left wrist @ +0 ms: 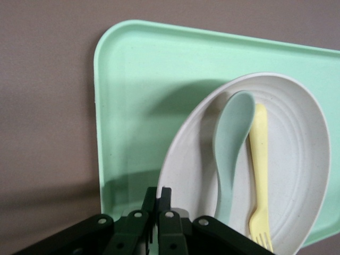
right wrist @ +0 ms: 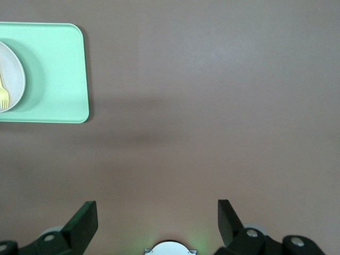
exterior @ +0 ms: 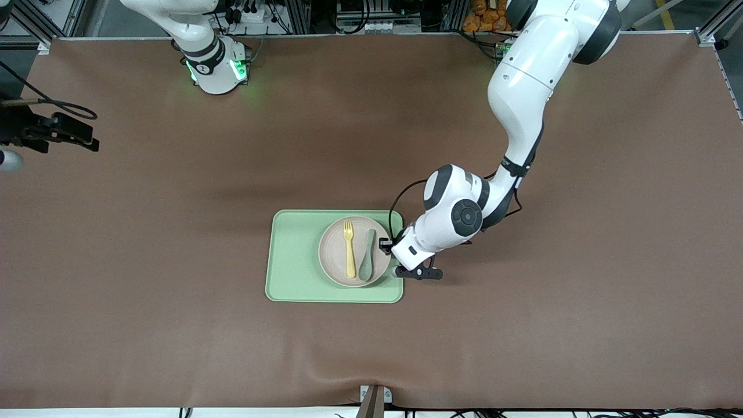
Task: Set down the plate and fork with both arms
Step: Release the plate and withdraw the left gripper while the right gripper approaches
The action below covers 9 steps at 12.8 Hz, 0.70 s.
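The left pincer (exterior: 388,246) is mostly hidden under its own wrist from the front, but the left wrist view shows its fingers (left wrist: 157,204) pressed together on the plate's rim. The plate (exterior: 336,255) is small, round, pale beige-pink, sitting in the green tray (exterior: 293,261) toward the left arm's end. The yellow fork (exterior: 349,248) lies on it beside a grey-green spoon (exterior: 367,256). The right pincer (right wrist: 158,218) waits with fingers apart above bare worktop (exterior: 174,232).
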Each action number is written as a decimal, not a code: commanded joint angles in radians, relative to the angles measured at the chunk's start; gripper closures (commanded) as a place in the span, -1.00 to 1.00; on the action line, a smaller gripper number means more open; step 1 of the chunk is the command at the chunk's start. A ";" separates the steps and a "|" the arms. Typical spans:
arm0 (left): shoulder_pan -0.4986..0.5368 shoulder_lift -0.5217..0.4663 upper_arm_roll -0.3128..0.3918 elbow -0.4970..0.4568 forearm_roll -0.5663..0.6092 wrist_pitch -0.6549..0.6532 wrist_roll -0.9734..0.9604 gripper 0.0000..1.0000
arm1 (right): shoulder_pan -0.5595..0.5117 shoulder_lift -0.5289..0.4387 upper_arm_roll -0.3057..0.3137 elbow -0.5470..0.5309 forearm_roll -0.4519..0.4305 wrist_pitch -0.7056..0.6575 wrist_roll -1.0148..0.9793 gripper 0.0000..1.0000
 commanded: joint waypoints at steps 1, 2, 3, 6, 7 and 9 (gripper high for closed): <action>-0.011 0.037 0.011 0.042 0.018 0.036 -0.018 1.00 | 0.001 0.006 -0.002 0.007 0.006 0.001 -0.015 -1.00; -0.013 0.040 0.011 0.040 0.018 0.036 -0.024 1.00 | 0.001 0.009 -0.002 0.007 0.006 0.003 -0.013 -1.00; -0.011 0.040 0.011 0.039 0.018 0.036 -0.026 1.00 | 0.001 0.017 -0.002 0.007 0.006 0.004 -0.018 -1.00; -0.010 0.039 0.011 0.036 0.019 0.036 -0.020 -0.99 | 0.019 0.028 -0.002 0.007 0.006 0.004 -0.017 -1.00; -0.010 0.031 0.011 0.037 0.018 0.036 -0.026 -1.00 | 0.022 0.035 -0.002 0.007 0.006 0.001 -0.013 -1.00; -0.008 0.004 0.011 0.037 0.022 0.032 -0.041 -1.00 | 0.039 0.049 0.000 0.004 0.012 -0.006 -0.010 -1.00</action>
